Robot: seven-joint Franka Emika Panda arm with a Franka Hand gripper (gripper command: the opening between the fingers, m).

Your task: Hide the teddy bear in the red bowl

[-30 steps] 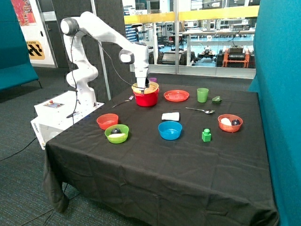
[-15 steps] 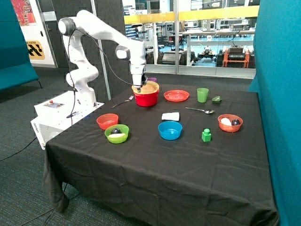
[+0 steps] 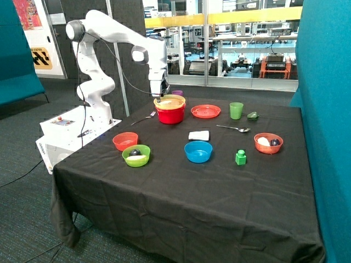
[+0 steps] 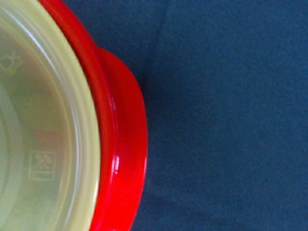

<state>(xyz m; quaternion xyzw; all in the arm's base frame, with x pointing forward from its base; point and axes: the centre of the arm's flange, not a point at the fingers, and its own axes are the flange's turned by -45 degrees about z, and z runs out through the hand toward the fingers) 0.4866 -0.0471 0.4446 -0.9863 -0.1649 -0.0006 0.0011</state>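
My jaws [image 3: 160,96] hang just above the near rim of the red bowl [image 3: 170,113], toward the side where the fork [image 3: 143,118] lies on the counter [image 3: 181,186]. Whether they are wide or narrow I cannot tell; the wrist view shows none of my fingers, only what is below.

Below me that view shows the red bowl's [image 4: 120,159] rolled rim and a tan, pale-yellow dish or lid [image 4: 43,125] nested in its mouth, covering the inside. The same tan cover [image 3: 170,102] shows on top from outside. The teddy bear is nowhere visible on the counter; I judge it lies under that cover, though I cannot confirm it.

If so, the hiding looks done. Should the bear need handling, I expect it to be light, soft and squashy: grip across the body, not a limb. The cover looks smooth, stiff plastic, likely slippery; its edge is the place to pinch.
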